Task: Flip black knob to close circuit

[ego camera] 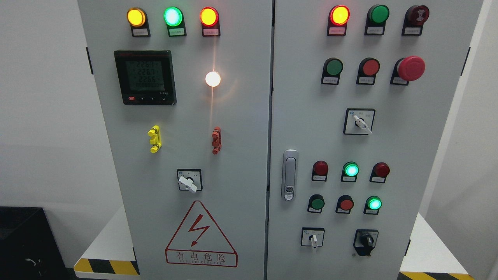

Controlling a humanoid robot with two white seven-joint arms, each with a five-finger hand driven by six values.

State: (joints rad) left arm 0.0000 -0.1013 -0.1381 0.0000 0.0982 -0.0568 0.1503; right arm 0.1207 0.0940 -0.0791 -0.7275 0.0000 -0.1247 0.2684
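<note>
Neither hand shows in the head view, so their state cannot be told; the black knob sits low on the right door, lever roughly upright, likely nearer the right arm.

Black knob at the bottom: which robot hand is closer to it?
Neither can be judged: no robot hand shows in the head view. The black knob sits untouched at the right door's lower right.

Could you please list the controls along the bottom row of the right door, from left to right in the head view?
White-handled switch → black knob. Neither robot hand is in view.
</note>
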